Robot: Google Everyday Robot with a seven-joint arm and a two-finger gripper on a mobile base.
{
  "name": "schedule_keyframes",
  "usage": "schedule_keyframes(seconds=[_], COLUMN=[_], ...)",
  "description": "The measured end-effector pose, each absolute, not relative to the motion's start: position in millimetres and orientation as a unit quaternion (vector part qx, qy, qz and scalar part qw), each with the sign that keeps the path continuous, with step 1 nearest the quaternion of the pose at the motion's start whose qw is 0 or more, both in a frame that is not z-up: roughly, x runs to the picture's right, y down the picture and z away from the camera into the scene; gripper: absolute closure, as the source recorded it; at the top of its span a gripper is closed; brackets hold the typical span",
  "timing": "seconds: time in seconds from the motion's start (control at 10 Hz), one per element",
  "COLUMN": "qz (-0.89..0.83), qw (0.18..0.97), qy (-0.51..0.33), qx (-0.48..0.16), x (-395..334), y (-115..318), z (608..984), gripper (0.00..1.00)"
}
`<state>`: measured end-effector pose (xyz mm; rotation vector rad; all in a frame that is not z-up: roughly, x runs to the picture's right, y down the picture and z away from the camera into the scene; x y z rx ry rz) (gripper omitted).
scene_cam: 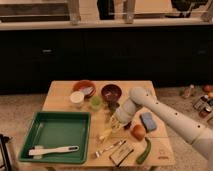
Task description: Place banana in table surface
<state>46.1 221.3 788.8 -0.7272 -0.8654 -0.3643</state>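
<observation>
The pale yellow banana (106, 131) is slanted just below my gripper (118, 120), its lower end at or just above the light tan table surface (62, 95), right of the green tray. My gripper is low over the middle of the table, opening at the banana's upper end. My white arm (165, 114) reaches in from the right.
A green tray (55, 131) with a white utensil (52, 150) fills the front left. A red bowl (84, 88), white cup (77, 97), green cup (95, 102) and dark bowl (111, 92) stand behind. An orange fruit (138, 132), blue sponge (148, 121), green vegetable (144, 151) and fork (110, 148) lie in front and to the right.
</observation>
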Motion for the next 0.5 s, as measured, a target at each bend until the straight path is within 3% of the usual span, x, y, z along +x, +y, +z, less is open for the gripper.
schedule_keyframes(seconds=[0.5], qz=[-0.173], qw=[0.841], qy=[-0.406], qx=[-0.314], x=[50.6], y=[206.9], z=[778.9], gripper=[0.2])
